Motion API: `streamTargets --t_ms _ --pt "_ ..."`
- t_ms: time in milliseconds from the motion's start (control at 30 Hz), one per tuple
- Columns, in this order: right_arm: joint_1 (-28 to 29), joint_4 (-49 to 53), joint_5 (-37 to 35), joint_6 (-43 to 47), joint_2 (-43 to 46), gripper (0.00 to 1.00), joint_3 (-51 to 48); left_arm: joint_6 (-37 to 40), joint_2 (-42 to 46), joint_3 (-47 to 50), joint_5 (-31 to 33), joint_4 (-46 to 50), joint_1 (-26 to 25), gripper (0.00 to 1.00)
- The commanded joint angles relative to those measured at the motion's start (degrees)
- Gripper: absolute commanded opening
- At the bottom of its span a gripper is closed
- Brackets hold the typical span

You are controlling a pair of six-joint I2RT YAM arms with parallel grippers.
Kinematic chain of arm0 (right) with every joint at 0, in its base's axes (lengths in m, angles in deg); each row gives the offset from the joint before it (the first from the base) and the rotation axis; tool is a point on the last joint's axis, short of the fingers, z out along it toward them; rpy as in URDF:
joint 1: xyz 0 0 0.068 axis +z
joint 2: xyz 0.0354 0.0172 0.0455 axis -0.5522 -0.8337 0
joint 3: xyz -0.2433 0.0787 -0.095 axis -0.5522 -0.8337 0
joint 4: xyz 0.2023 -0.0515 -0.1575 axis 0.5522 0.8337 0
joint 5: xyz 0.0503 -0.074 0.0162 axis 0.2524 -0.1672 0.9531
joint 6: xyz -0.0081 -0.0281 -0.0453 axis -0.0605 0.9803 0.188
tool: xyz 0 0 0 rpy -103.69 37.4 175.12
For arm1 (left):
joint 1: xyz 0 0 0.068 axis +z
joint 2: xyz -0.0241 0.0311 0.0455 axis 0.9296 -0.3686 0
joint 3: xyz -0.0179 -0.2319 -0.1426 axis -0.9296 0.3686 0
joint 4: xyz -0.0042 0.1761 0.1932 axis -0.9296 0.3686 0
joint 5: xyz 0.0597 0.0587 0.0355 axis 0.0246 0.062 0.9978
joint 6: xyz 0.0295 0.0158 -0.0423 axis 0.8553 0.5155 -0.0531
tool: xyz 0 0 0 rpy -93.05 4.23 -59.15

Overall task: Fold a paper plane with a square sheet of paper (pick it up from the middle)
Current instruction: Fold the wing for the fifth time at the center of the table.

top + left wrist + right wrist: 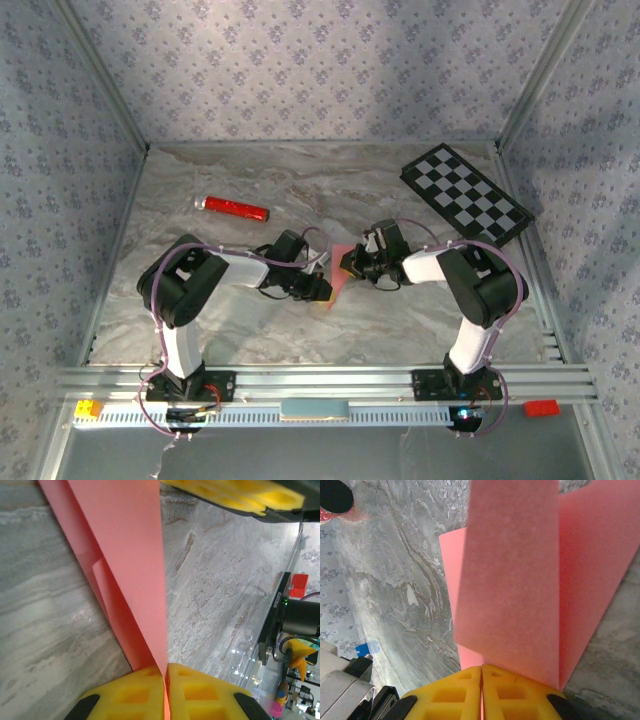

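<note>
paper: pink, creased, at the middle of the table between both arms | left gripper: jaws clamped on its edge, sheet fanning out from the tips | right gripper: jaws clamped on another edge

Seen past the left gripper, its yellow fingers pressed together at the bottom edge, with no gap, on a narrow end of the square sheet of paper; widening from that pinch up toward the top left as a pink strip; folded into layers, with a straight right edge, a darker layer behind and a small flap on the left; under it all, grey marbled table; across the top right corner, part of the right gripper, yellow and black, just beside the sheet's upper end; contact impossible to tell; at far right, a metal rail, a black arm base with cables, a small red block.
</note>
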Motion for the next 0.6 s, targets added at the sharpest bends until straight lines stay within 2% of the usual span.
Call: streamTargets --t_ms 0,200,400,567 --pt "0.2 7.3 -6.0 1.3 -4.0 0.10 -1.0 3.1 0.0 1.2 -0.9 11.0 -1.5 0.08" --pt "0.2 7.3 -6.1 1.3 -4.1 0.10 -1.1 4.0 0.0 1.2 0.1 12.6 -2.0 0.05" --pt "0.3 7.8 -6.2 1.4 -3.9 0.10 -1.2 3.7 1.3 2.2 1.9 12.0 -2.3 0.08" --pt "0.2 8.0 -6.8 1.4 -3.6 0.10 -1.5 3.4 1.8 2.6 2.2 11.7 -2.4 0.04"
